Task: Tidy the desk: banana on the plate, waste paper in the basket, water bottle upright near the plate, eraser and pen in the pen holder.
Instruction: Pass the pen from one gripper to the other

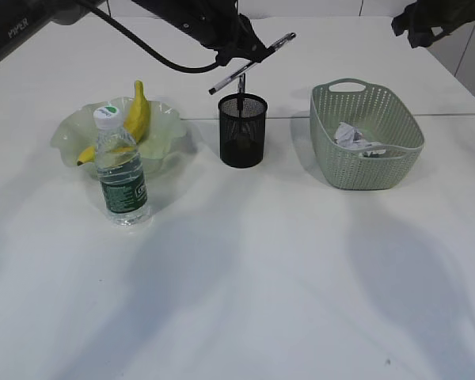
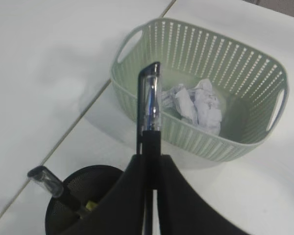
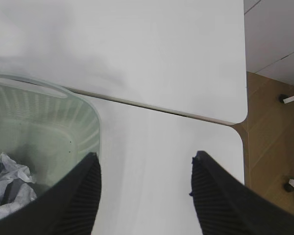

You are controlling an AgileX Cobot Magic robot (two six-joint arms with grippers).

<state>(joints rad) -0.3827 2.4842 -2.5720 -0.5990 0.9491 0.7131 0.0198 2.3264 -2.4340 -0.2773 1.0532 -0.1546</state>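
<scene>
Pinched tight on a pen point(image 1: 252, 62), the left claw point(image 1: 241, 54) hangs just above the pen holder point(image 1: 242, 131) — its jaws are closed on the barrel, and the pen sticks out slanted on both sides of the grip, clear capped end up and to the right, the other end down and to the left. From the left wrist view the same pen point(image 2: 150, 105) rises straight out from between the dark fingers point(image 2: 132, 196), with the mesh cup point(image 2: 73, 196) right below them. A second pen point(image 2: 51, 186) already leans inside that cup, and a bit of pale yellow shows at its bottom, too small to name for sure. The left arm reaches in from the upper left, a cable trailing behind it.

Beyond the left claw's tip sits the basket point(image 2: 196, 83) with the waste paper point(image 2: 196, 105) lying crumpled inside. Off to the left of that claw, the banana point(image 1: 131, 119) rests in the plate point(image 1: 166, 131), and the water bottle point(image 1: 120, 170) stands upright just in front of the plate, touching or nearly touching its rim.

Up at the far right, the right claw point(image 3: 144, 169) hovers high above the counter point(image 1: 245, 285), jaws spread wide and holding nothing. One basket corner point(image 3: 54, 117) lies beneath its left finger.
</scene>
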